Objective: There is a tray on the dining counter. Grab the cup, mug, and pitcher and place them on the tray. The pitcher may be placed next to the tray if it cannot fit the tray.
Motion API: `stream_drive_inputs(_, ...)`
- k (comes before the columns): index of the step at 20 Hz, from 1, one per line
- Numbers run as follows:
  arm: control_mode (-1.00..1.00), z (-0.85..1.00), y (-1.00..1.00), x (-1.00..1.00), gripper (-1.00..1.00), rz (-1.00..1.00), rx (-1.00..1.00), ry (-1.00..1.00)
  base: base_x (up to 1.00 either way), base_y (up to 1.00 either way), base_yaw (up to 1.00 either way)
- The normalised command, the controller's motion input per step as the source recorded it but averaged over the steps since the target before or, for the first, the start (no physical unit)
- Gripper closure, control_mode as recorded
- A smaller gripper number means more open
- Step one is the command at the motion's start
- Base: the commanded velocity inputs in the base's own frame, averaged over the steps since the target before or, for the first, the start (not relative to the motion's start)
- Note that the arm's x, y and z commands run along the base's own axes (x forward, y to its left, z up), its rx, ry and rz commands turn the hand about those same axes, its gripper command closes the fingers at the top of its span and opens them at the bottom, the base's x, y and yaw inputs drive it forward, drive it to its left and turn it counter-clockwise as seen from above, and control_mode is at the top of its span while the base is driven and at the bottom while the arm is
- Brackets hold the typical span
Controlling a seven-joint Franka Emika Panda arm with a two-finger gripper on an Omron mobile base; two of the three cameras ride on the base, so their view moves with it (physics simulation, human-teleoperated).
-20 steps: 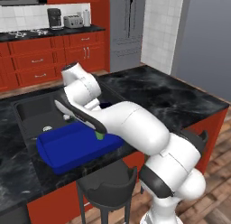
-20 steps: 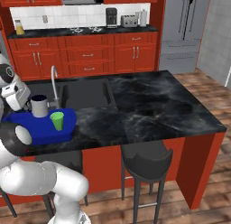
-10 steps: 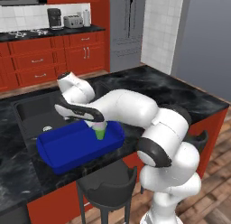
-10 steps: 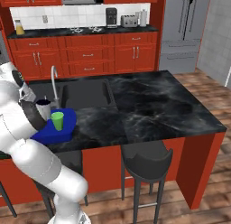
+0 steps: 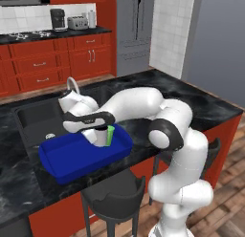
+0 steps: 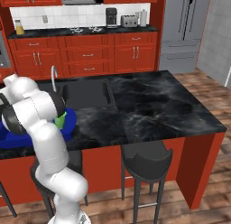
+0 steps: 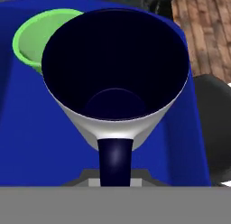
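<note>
the mug (image 7: 118, 78) fills the middle of the frame, dark inside, its handle (image 7: 115, 157) pointing down. the green cup (image 7: 34, 40) sits upper left, over the blue tray (image 7: 31, 137).

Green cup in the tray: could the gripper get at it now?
Probably not yet. The gripper looks shut on the mug, which stands right beside the green cup over the tray.

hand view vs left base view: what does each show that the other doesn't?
Hand view: the mug's dark navy inside and its dark handle near the bottom edge; wood floor beyond the tray.

Left base view: the robot arm reaching over the tray, the sink and faucet behind it, the dining counter.

Both: the blue tray, with the green cup right beside the mug.
</note>
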Motion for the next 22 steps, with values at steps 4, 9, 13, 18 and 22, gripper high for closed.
stream_drive_inputs(4,-1.00,-0.52,0.25,0.16,1.00,0.04,0.00,0.00,0.00,0.00,0.00)
stream_drive_inputs(9,-1.00,-0.34,0.23,0.25,1.00,0.03,0.00,0.00,0.00,0.00,0.00)
stream_drive_inputs(13,-1.00,-0.25,0.14,0.13,1.00,0.02,0.00,0.00,0.00,0.00,0.00)
stream_drive_inputs(18,-1.00,-0.25,0.02,-0.04,1.00,0.00,0.00,0.00,0.00,0.00,0.00)
stream_drive_inputs(22,-1.00,-0.31,0.00,-0.35,1.00,0.00,0.00,-0.03,0.00,0.00,0.00)
